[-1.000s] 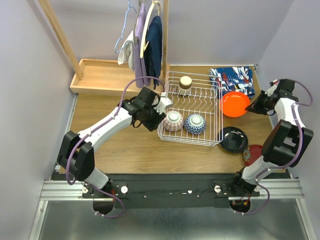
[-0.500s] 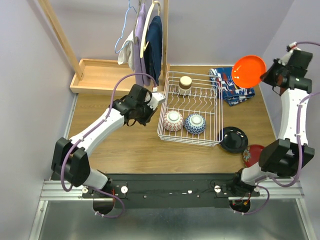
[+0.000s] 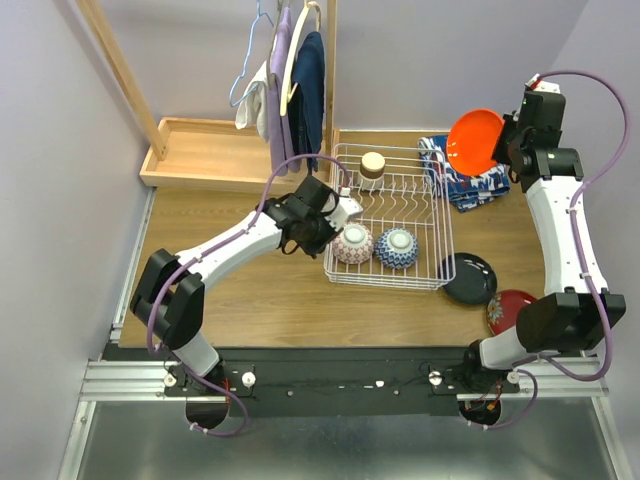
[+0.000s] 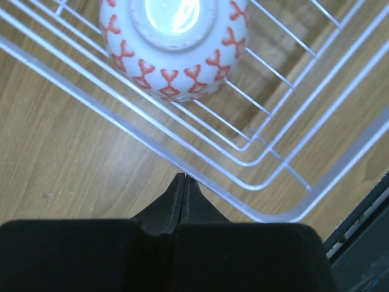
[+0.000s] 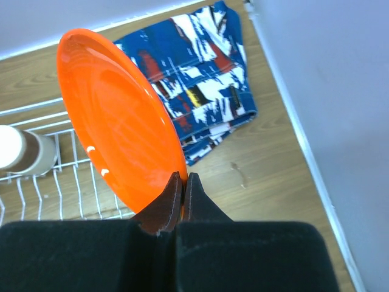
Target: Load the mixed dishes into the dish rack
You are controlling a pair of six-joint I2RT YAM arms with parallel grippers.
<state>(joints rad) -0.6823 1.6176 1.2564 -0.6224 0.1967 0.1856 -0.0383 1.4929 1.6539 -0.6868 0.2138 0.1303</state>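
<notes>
The white wire dish rack [image 3: 385, 283] stands mid-table. Inside it are a red-white bowl [image 3: 352, 243] [image 4: 175, 42], a blue-patterned bowl [image 3: 395, 248] and a tan cup [image 3: 372, 164] [image 5: 24, 152]. My left gripper [image 3: 335, 215] [image 4: 184, 177] is shut and holds nothing; its tips rest against the rack's [image 4: 182, 159] left rim wire, beside the red-white bowl. My right gripper [image 3: 500, 150] [image 5: 184, 176] is shut on the right rim of the orange plate [image 3: 474, 141] [image 5: 118, 121]. The plate hangs tilted on edge above the rack's far right corner. A black plate [image 3: 468, 278] and a dark red plate [image 3: 507, 310] lie right of the rack.
A blue-red patterned cloth [image 3: 465, 165] [image 5: 200, 73] lies behind the rack's right side, under the held plate. A shallow wooden tray [image 3: 205, 152] sits at the back left. Clothes on hangers [image 3: 290, 80] hang from a wooden frame above the rack's back left corner.
The right gripper lifted the orange plate off the table and carried it up and left toward the rack. The left gripper shut and pressed in at the rack's left rim; the rack shifted slightly right.
</notes>
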